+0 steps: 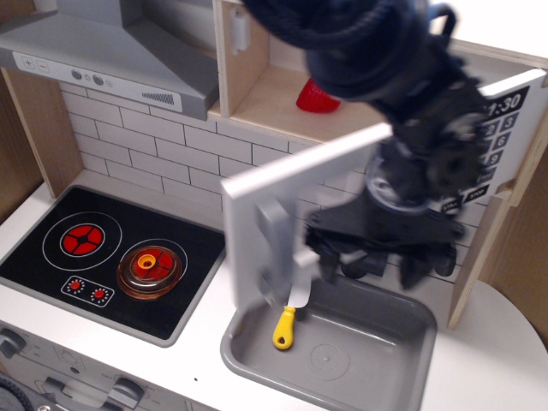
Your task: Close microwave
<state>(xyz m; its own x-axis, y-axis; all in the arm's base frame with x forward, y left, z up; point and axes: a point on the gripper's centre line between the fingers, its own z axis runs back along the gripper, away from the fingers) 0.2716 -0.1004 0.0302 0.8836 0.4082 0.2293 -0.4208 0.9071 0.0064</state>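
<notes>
The microwave (pixel 514 120) of pale wood sits at the upper right, with its black keypad and clock digits showing. Its wide white door (pixel 257 193) stands partly open, swung out over the sink, with the grey bar handle (pixel 276 244) on its near end. My gripper (pixel 370 264) is in front of the door on its outer side, close to the window; it is blurred but its fingers (pixel 330 259) stand apart and hold nothing. My arm hides most of the microwave's inside. A red strawberry (pixel 315 98) lies inside, partly hidden.
A grey sink (pixel 402 360) lies below the door with a yellow-handled utensil (pixel 285 327) in it. A black stove (pixel 51 274) with an orange pot (pixel 152 267) is at the left. A grey range hood (pixel 111 51) hangs at the upper left.
</notes>
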